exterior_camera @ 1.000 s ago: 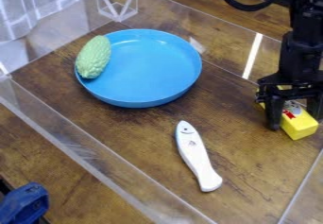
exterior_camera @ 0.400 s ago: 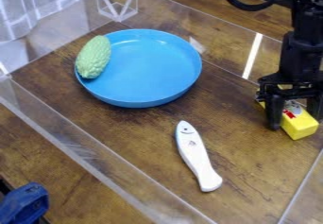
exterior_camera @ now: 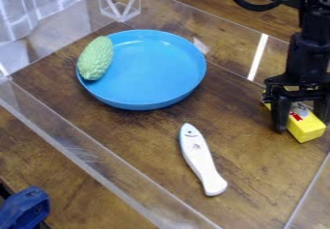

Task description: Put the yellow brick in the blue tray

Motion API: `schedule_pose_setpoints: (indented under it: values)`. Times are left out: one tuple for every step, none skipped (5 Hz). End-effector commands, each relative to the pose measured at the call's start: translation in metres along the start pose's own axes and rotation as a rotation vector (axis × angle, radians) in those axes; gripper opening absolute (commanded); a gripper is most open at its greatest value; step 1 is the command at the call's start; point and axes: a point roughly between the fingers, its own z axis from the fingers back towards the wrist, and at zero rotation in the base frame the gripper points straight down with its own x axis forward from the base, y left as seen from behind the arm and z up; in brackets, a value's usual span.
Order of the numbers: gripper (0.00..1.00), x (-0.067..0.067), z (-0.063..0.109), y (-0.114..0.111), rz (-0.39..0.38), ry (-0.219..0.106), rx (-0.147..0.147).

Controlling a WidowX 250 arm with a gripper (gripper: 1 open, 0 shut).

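The yellow brick (exterior_camera: 307, 128) lies on the wooden table at the far right, its red-and-white label partly hidden by my gripper. My gripper (exterior_camera: 295, 117) stands straight above it with the black fingers (exterior_camera: 279, 116) down at the brick's far end, wide apart; whether they touch the brick I cannot tell. The blue tray (exterior_camera: 175, 94) is a large round dish at the upper left of the table, well away from the gripper. Its middle holds nothing.
A green bumpy oval object (exterior_camera: 95, 57) rests on the tray's left rim. A long white fish-like object (exterior_camera: 202, 159) lies in front of the tray. Clear plastic walls (exterior_camera: 77, 146) enclose the table. A blue thing (exterior_camera: 22, 210) sits outside at bottom left.
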Motion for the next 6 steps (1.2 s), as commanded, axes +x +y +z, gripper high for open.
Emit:
schedule_pose_setpoints:
  values:
    - [0.00,0.0152,0.0028,-0.0041,-0.069,-0.039,-0.024]
    - [0.00,0.0156,0.0041,-0.0047,-0.072,-0.037,-0.021]
    - [0.00,0.0159,0.0053,-0.0052,-0.075,-0.035,-0.018]
    - [0.00,0.0163,0.0067,-0.0057,-0.079,-0.034,-0.015]
    - [0.00,0.0166,0.0076,-0.0061,-0.084,-0.032,-0.012]
    - [0.00,0.0170,0.0091,-0.0065,-0.089,-0.032,-0.010]
